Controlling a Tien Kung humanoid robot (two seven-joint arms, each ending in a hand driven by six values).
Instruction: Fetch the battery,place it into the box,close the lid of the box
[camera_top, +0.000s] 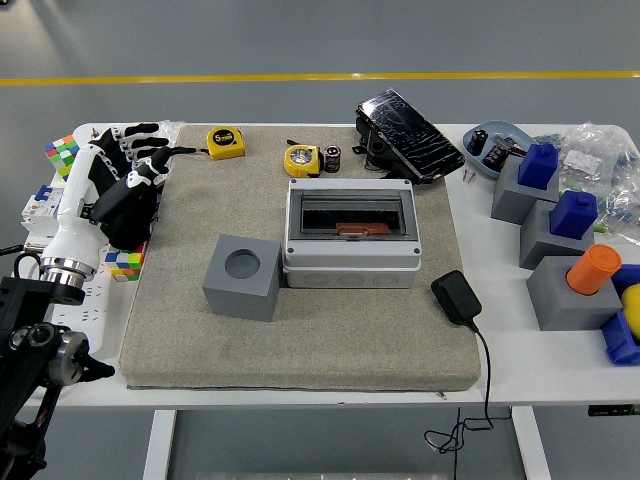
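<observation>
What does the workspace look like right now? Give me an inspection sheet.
Surface: white table with a grey mat.
Job's things: battery beyond the box; box lid looks shut.
Clutter: two tape measures, grey cube, puzzle cubes, blue and grey blocks at right.
Hands: left hand at the mat's left edge, fingers spread, empty; right not in view.
Cables: black adapter, cord over the near edge.
Surroundings: grey floor, yellow line.
</observation>
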